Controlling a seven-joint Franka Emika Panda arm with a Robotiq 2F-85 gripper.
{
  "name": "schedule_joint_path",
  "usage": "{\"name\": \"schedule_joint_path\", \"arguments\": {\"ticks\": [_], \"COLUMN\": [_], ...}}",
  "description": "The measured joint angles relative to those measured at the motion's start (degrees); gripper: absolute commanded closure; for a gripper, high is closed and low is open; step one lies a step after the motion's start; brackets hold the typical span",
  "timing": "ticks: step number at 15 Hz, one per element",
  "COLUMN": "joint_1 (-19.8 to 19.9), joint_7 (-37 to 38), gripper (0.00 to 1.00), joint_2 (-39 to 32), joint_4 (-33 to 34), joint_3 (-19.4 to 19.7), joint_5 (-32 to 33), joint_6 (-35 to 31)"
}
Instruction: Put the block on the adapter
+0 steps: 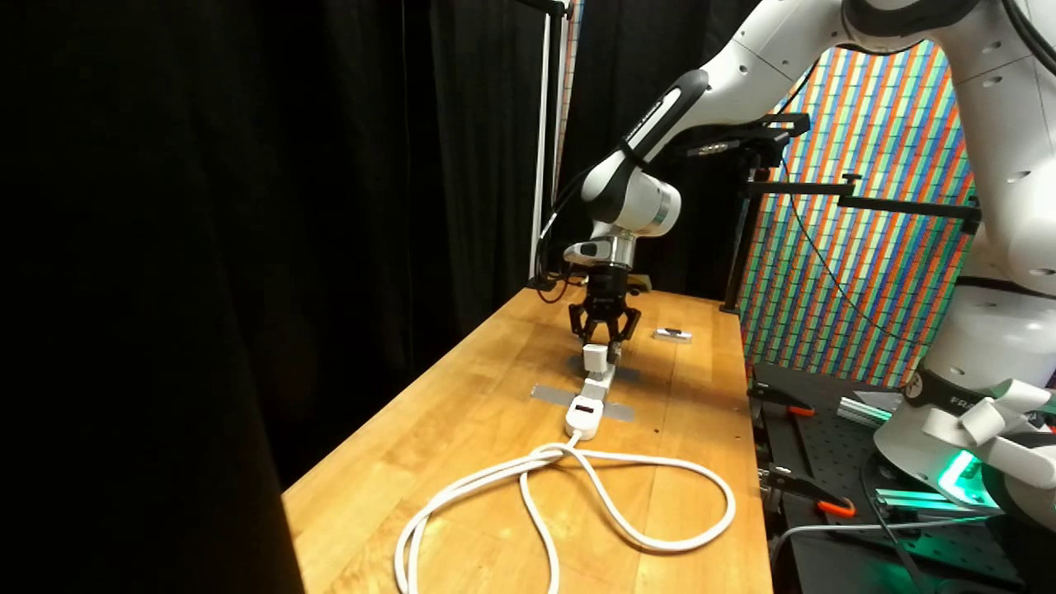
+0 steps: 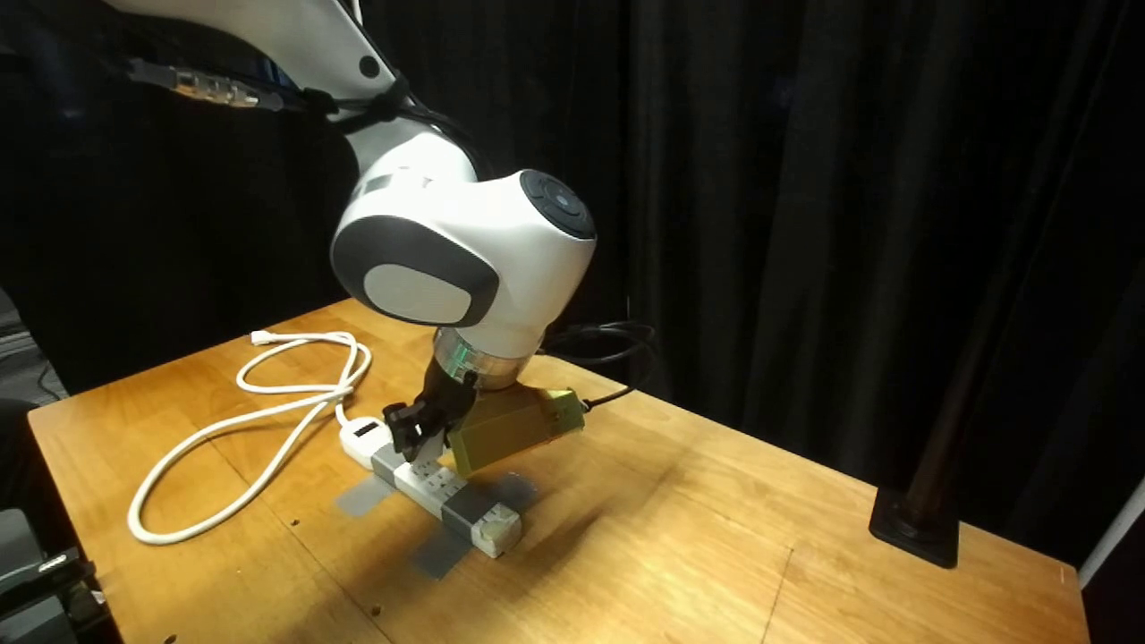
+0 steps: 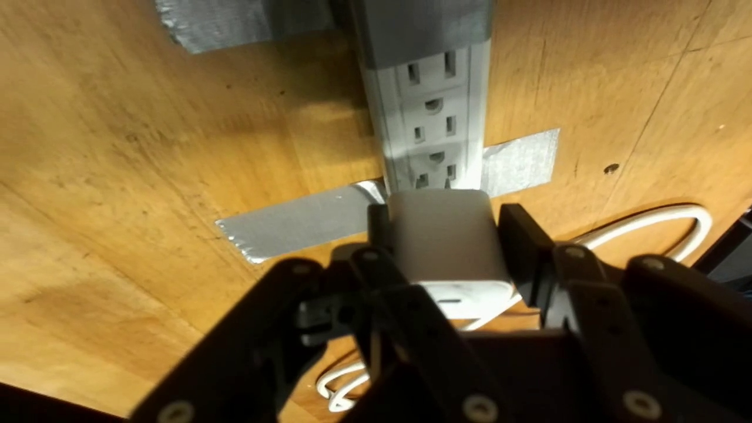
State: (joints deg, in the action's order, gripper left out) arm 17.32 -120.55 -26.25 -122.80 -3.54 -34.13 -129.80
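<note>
Leftmost in an exterior view, the looped white cable (image 2: pixel 161 538) lies on the table (image 2: pixel 671 528) and joins the wide far end of the adapter (image 2: pixel 432 486). From there the adapter's long axis slants to the near right, with grey tape (image 2: pixel 440 551) binding it to the wood. Just right of the tape band nearest that wide end, you have the block (image 3: pixel 449 239) upright over the outlet slots (image 3: pixel 435 120), so the adapter lies below what you carry, not off to a side. Your coming move looks to turn on squaring the block to those slots and pressing down; whether the two touch, you can't tell from here. Your gripper (image 3: pixel 446 230) is spread no wider than the block, pinching it: in the wrist view one finger (image 3: pixel 379 226) sits on its left side, its mate on the right, so your squeeze runs across the adapter's narrow width.
</note>
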Motion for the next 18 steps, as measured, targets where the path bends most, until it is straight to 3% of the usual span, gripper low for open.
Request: {"name": "schedule_joint_path", "arguments": {"ticks": [18], "joint_1": [1.04], "joint_7": [-0.02], "gripper": [0.77], "joint_2": [-1.09], "joint_4": [0.93], "joint_3": [0.33], "joint_5": [-1.46], "joint_6": [2.51]}}
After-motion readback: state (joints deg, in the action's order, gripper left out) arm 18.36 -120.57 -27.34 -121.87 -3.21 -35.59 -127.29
